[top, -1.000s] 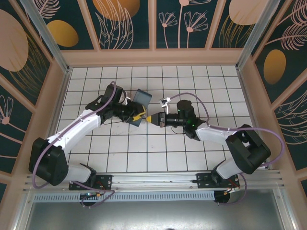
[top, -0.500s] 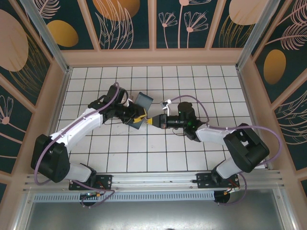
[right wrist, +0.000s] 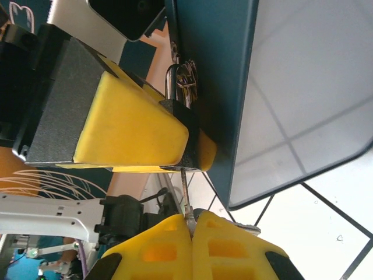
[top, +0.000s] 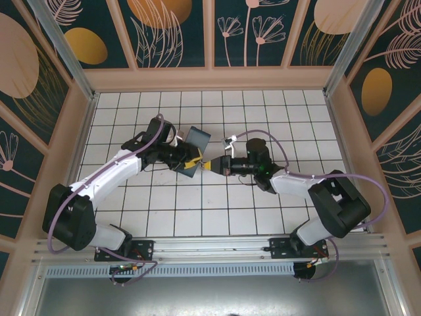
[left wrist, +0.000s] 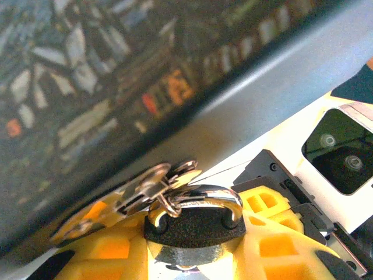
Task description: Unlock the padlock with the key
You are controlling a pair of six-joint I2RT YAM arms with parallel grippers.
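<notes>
Left wrist, padlock [left wrist: 195, 226]: the dark body sat low in the middle of the view, upright, squeezed between two yellow pads.
Left wrist, shackle [left wrist: 201, 194]: silvery, with both legs meeting the body, and threaded through a metal hasp [left wrist: 131, 198].
Left wrist, left gripper [left wrist: 195, 254]: clenched on the padlock's body, one yellow pad on either side.
Left wrist, box [left wrist: 105, 76]: its plain edge stood just behind the hasp, blurred.
Right wrist, key [right wrist: 184, 189]: a thin grey blade ran straight from the fingertips up to the underside of the padlock [right wrist: 186, 125]; how deep it sat could not be told.
Right wrist, right gripper [right wrist: 191, 227]: the yellow fingers were pressed together, grasping the key, whose head was hidden between them.
Right wrist, padlock's place: it lay against the dark teal edge of the box [right wrist: 213, 70], shackle end pointing away from the key, with the left gripper's yellow pad flat along its side.
Top, arms: both reached inward and met near the middle of the tiled floor [top: 263, 217].
Top, left gripper [top: 191, 160] and right gripper [top: 210, 164]: yellow tips pointed at each other, nearly touching.
Top, box [top: 196, 139]: tilted, just behind the left gripper's tips.
Top, padlock and key: between the two sets of tips, too small to make out.
</notes>
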